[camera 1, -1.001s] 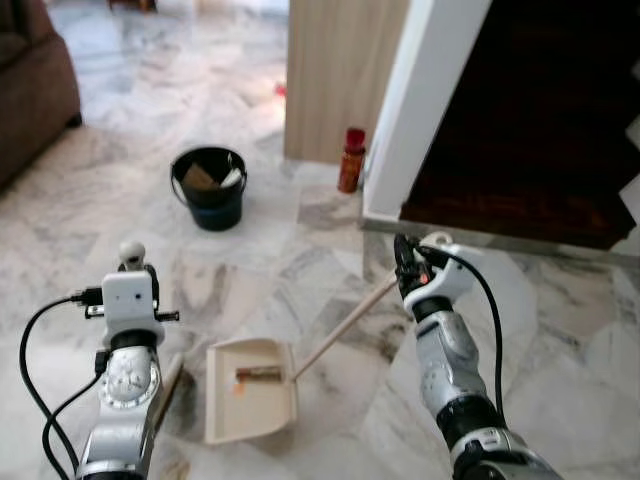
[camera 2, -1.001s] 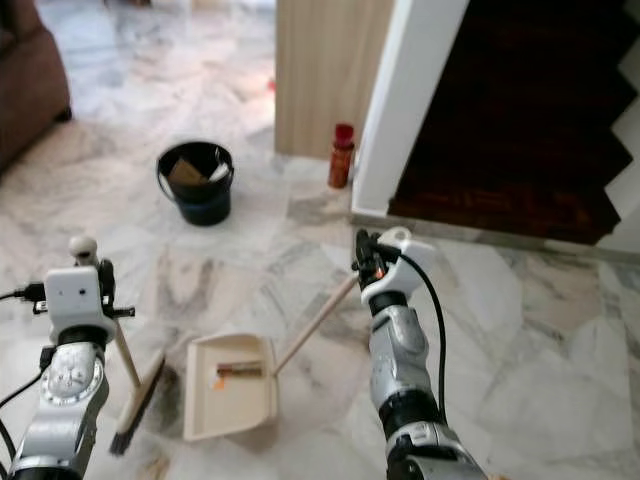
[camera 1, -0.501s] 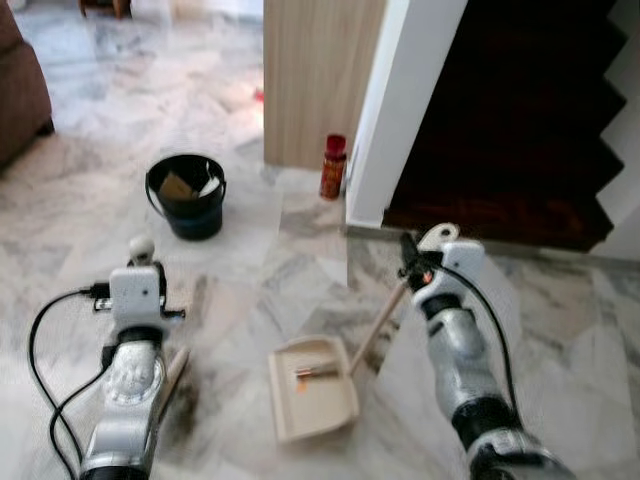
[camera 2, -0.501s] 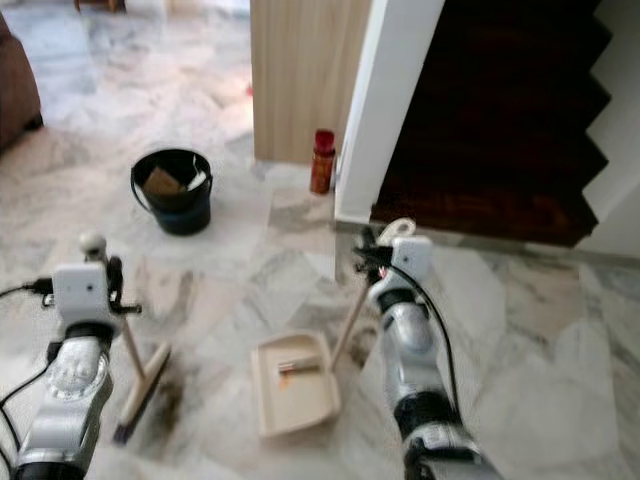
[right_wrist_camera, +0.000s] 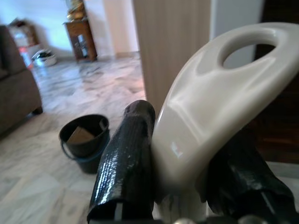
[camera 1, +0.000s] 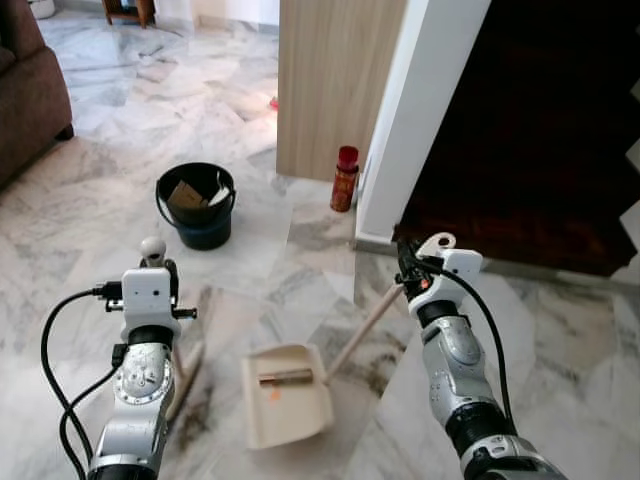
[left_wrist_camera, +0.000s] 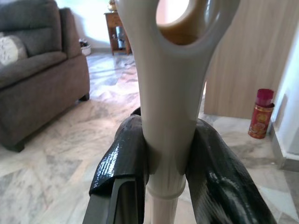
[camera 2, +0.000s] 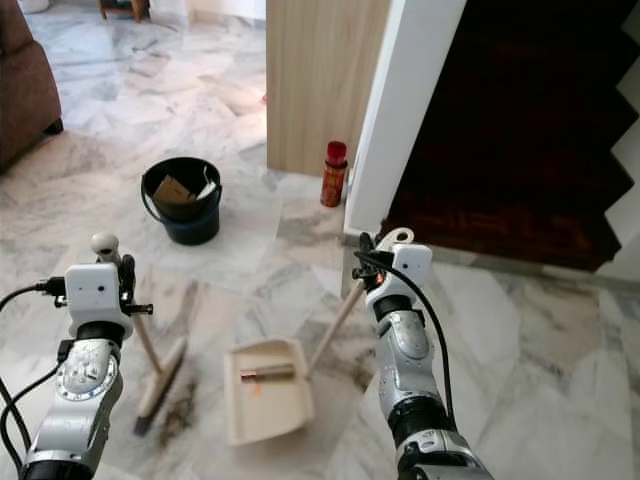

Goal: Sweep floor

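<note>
We held the broom handle (left_wrist_camera: 163, 116) clamped in our left tool (camera 2: 118, 278), its brush head (camera 2: 160, 385) on the marble floor (camera 2: 520, 400) below and ahead of that tool. Our right tool (camera 2: 372, 262) had closed on the dustpan handle (right_wrist_camera: 215, 107); the shaft ran down and leftward from it to the dustpan (camera 2: 265, 400), which carried a small brown scrap (camera 2: 266, 373). The bucket (camera 2: 181, 198) stood well beyond both tools. The wrist views showed both grips close up; the head views showed the dark debris (camera 2: 178, 412) beside the brush, left of the pan.

Grey-veined marble floor (camera 1: 250, 110) all round, glossy in daylight; brown sofa (camera 1: 30, 95) at far left, small wooden side table (left_wrist_camera: 116, 28) beyond it, wood panel (camera 1: 330, 85) beside a white pillar (camera 1: 420, 110), dark stairs (camera 1: 550, 130) at right
</note>
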Robot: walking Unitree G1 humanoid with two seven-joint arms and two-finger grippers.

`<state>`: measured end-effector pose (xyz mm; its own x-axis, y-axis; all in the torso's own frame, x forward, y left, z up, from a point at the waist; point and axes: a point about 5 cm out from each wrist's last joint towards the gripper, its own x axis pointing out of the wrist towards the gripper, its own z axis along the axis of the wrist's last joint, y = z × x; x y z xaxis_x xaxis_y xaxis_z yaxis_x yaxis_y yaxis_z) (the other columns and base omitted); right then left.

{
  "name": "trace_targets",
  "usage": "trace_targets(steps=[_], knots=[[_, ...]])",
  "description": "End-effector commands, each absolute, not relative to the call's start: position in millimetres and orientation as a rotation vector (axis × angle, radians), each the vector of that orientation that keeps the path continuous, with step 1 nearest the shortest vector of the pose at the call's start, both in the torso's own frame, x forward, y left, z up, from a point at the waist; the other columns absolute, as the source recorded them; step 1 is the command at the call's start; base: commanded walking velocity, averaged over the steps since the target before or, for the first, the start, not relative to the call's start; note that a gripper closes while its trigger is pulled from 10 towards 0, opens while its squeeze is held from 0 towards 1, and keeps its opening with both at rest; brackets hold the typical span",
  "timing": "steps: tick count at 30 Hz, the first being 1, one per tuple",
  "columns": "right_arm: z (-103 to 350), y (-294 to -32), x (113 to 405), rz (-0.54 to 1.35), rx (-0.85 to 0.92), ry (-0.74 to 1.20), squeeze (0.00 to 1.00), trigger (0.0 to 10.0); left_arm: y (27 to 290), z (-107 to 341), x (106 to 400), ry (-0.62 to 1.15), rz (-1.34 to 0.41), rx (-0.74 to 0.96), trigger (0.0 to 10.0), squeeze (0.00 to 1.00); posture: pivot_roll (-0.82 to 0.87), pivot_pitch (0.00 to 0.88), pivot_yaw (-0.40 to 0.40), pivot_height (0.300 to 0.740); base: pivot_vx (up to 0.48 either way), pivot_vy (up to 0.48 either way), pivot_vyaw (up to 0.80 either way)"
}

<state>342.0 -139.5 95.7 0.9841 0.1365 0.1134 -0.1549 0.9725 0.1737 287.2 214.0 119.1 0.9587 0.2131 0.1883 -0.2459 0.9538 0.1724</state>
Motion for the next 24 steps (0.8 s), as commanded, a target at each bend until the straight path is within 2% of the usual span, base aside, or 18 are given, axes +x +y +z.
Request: trace_targets(steps=[1,10,17,24], knots=[[105.9,-135.2,345.8,0.17,0.199,-0.14,0.0,10.0,214.8,127.8,286.3,-0.216,0.235,0.221,10.0,0.0,0.19,0.056,-0.1,0.74,0.262,0.0,0.0],[105.5,-130.5,344.5,0.198,0.192,-0.143,0.0,10.0,214.1,127.5,284.8,-0.22,0.238,0.221,10.0,0.0,0.19,0.051,-0.1,0.74,0.27,0.0,0.0],[104.8,-129.0,343.8,0.21,0.197,-0.14,0.0,10.0,211.9,127.4,283.6,-0.222,0.238,0.222,10.0,0.0,0.19,0.053,-0.101,0.74,0.277,0.0,0.7],[100.6,-125.6,343.8,0.222,0.209,-0.103,0.0,10.0,211.3,127.5,283.1,-0.222,0.238,0.224,10.0,0.0,0.2,0.059,-0.103,0.74,0.277,0.0,0.0]])
